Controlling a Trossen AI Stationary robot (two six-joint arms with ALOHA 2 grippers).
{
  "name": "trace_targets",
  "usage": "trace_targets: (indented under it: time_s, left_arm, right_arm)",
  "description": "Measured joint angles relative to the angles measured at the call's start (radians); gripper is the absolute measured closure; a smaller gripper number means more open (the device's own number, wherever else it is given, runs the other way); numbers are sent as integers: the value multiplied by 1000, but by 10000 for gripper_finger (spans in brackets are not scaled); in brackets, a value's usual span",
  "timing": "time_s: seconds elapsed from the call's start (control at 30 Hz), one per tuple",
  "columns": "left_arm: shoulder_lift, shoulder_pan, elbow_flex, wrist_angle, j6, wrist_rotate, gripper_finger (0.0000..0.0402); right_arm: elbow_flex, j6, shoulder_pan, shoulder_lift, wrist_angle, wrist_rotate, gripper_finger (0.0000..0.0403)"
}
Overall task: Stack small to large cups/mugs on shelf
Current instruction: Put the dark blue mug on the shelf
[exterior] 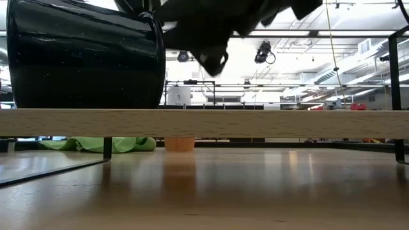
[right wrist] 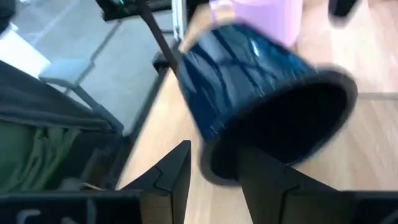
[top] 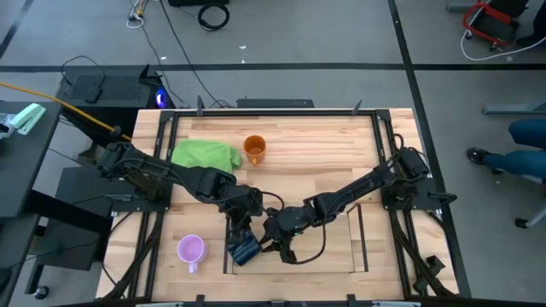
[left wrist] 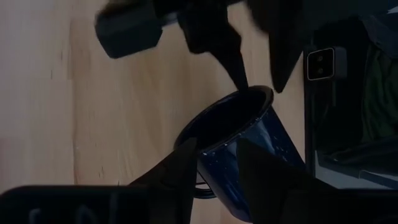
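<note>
The dark blue mug lies tipped on its side at the left end of the shelf, mouth toward the table's right. In the low view the dark blue mug sits on the shelf's wooden board. My left gripper and my right gripper are both part open at its rim. The light purple mug stands upright on the table left of the shelf. The orange mug stands upright at the far middle. My left gripper is part open around the dark blue mug's wall just behind the rim, one finger at the mouth side and one on the outside. It comes slanting down from the far side. The mug's lower side rests on the board. My right gripper is part open at the rim on the side nearest it, one finger in front of the mouth and one outside the wall. It comes from the table's right, roughly level. The mouth faces this gripper and the mug is tipped.
A green cloth lies bunched at the far left, beside the orange mug. The shelf's thin black left side frame stands close to both grippers. Bare shelf floor lies to the right of the mug.
</note>
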Motion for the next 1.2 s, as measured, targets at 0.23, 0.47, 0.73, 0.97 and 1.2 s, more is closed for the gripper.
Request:
trace_targets:
  time_s: [0.23,0.47,0.73,0.97,1.2]
  left_arm:
    - [0,0,0,0,1,-10,282]
    - [0,0,0,2,2,-10,281]
    - [0,0,0,5,4,-11,282]
    - [0,0,0,5,4,-11,283]
    - [0,0,0,5,4,-18,289]
  right_arm:
    - [-1,2,-5,13,35,-12,268]
    - [0,14,-12,13,53,-31,268]
    - [0,14,-27,13,64,-45,279]
    - [0,18,-34,13,65,-59,292]
    - [0,18,-34,13,79,-67,295]
